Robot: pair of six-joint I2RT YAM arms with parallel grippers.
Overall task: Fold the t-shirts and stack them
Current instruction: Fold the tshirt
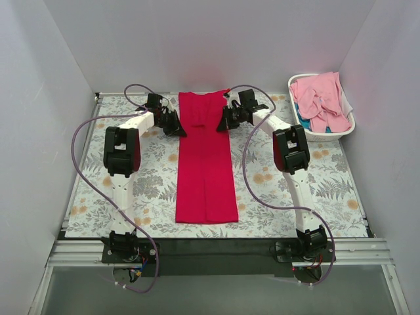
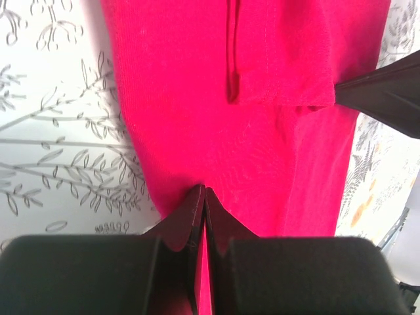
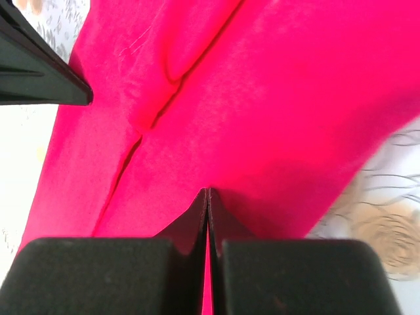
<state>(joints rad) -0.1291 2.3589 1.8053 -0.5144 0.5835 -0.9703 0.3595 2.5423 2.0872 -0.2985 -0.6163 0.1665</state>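
My left gripper is pinched closed on the crimson red cloth t-shirt — a long, limp, light strip lying on the leaf-printed table; my right gripper clamps its opposite edge — these far-end edges seem the right hold.

Crimson t-shirt: soft, matt, fine-knit cloth. Pink t-shirts: soft matt cloth, in a smooth white plastic basket. Surface: matt leaf-printed covering. Jaws of left gripper and right gripper: smooth matt black plastic.
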